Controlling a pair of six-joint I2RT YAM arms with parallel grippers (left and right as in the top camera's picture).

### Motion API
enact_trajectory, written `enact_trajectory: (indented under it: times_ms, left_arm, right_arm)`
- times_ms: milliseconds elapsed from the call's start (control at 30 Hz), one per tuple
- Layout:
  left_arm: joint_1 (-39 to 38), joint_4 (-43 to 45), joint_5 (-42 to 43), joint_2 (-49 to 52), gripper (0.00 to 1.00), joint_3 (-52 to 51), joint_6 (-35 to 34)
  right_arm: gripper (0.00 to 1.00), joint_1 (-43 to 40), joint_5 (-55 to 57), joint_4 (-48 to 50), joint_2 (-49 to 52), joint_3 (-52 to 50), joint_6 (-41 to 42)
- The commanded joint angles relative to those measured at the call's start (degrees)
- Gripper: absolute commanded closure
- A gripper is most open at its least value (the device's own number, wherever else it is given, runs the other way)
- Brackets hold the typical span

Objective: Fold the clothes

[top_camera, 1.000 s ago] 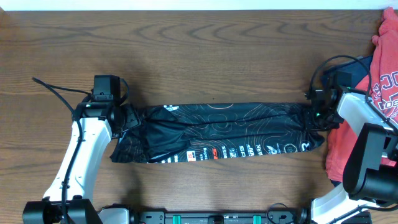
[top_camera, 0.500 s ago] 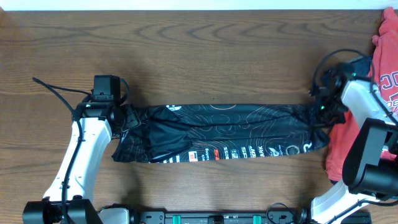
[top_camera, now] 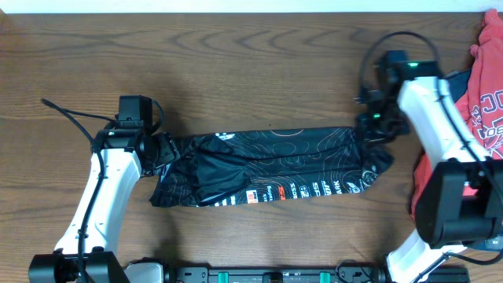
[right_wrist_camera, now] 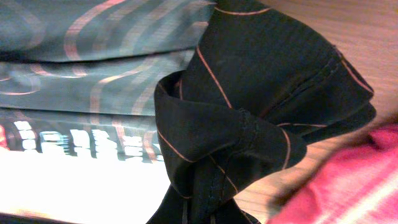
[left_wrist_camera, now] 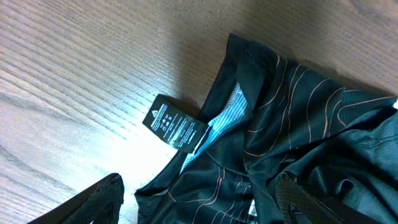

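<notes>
from above, the black jersey [top_camera: 275, 161] lay as a long folded band across the middle of the wooden table [top_camera: 251, 71], running left to right, with its white lettering [top_camera: 302, 191] along the near edge. the left gripper [top_camera: 163, 149] sat at the band's left end, hovering open above the cloth there, its white arm reaching in from the near left. the right gripper [top_camera: 369, 126] was at the far right corner of the band, and the fabric there rose in a bunch toward it while the rest stayed flat. a red garment [top_camera: 483, 94] lay heaped at the table's right edge, just beside the right arm. from the left wrist, the jersey [left_wrist_camera: 298, 112] filled the lower right, thin orange lines curving over it, an opening showing a pale blue lining and a small black label [left_wrist_camera: 175, 121] lying out on the bare wood [left_wrist_camera: 74, 74]. the left fingers [left_wrist_camera: 93, 202] showed at the bottom of the picture, set wide apart and released, one over bare table and the other above the fabric, with the jersey's edge between them. from the right wrist, the cloth [right_wrist_camera: 249, 81] stood very close, a dark fold with a stitched hem gathered into a tight twist that narrowed toward the bottom edge. the right fingers themselves were hidden by that fabric, but the pinched gather read as a firm clench on the jersey. blurred white letters [right_wrist_camera: 93, 140] ran at the lower left, and the red garment [right_wrist_camera: 348, 186] showed at the lower right.
</notes>
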Motion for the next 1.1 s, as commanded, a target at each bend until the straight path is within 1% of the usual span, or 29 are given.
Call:
enact_trajectory:
  times_ms: [0, 100, 233, 367, 667, 733, 900, 933, 1033, 1067]
  left_arm:
    - [0.2, -0.6, -0.4, -0.5, 0.19, 1.0, -0.3]
    - [0.2, -1.0, -0.4, -0.5, 0.19, 1.0, -0.3]
    - [0.2, -1.4, -0.2, -0.5, 0.19, 1.0, -0.3]
    - [0.2, -1.6, -0.2, -0.5, 0.19, 1.0, -0.3]
    - [0.2, -1.6, -0.2, -0.5, 0.19, 1.0, -0.3]
    - [0.2, -1.6, -0.2, -0.5, 0.19, 1.0, -0.3]
    - [0.2, -1.6, -0.2, -0.5, 0.19, 1.0, -0.3]
    - [0.2, -1.6, -0.2, -0.5, 0.19, 1.0, -0.3]
    - [0.2, -1.6, -0.2, -0.5, 0.19, 1.0, -0.3]
    - [0.2, -1.6, -0.2, -0.5, 0.19, 1.0, -0.3]
  right_arm:
    - [0.99, 5.2, -0.5, 0.1, 0.1, 0.7, 5.2]
    - [0.98, 9.7, -0.5, 0.6, 0.1, 0.7, 9.2]
    - [0.96, 14.4, -0.5, 1.5, 1.0, 0.7, 11.4]
    - [0.95, 17.4, -1.0, 1.7, 3.3, 0.7, 13.6]
    - [0.97, 21.4, -6.8, 5.4, 9.3, 0.7, 15.0]
    - [0.94, 22.0, -7.6, 6.4, 9.6, 0.7, 15.9]
    - [0.93, 23.3, -8.0, 8.6, 9.6, 0.7, 16.9]
    - [0.91, 23.6, -8.0, 8.6, 9.6, 0.7, 16.9]
    - [0.81, 24.4, -9.2, 8.6, 9.6, 0.7, 16.8]
    - [0.74, 24.6, -11.0, 8.6, 9.6, 0.7, 16.8]
